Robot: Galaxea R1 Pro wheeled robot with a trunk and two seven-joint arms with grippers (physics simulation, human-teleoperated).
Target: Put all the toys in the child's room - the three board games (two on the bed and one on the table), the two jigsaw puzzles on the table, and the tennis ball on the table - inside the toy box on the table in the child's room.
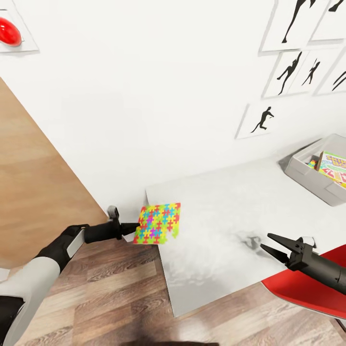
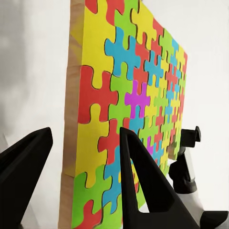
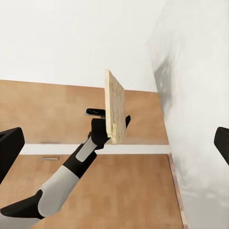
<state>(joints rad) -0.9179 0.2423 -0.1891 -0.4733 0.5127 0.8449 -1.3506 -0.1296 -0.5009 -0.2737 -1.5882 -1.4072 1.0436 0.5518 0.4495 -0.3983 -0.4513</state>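
My left gripper (image 1: 137, 226) is shut on one edge of a jigsaw puzzle (image 1: 158, 223), a thin square of yellow, red, blue and green pieces. It hangs in the air over the left end of the table (image 1: 216, 206). Close up, the puzzle (image 2: 138, 105) sits between the black fingers (image 2: 143, 191); seen edge-on, the puzzle (image 3: 114, 107) is clear of the table top. My right gripper (image 1: 266, 243) is open and empty above the table's front right. The toy box (image 1: 307, 180) stands at the far right of the table with the Skip-Bo board game (image 1: 335, 166) inside. The tennis ball and bed are out of view.
A red chair (image 1: 302, 290) stands under my right arm at the table's front right corner. A white wall with black silhouette pictures (image 1: 263, 120) runs behind the table. Wood-plank floor (image 1: 115, 298) lies left of and in front of the table, and a brown wooden panel (image 1: 33, 182) stands at the left.
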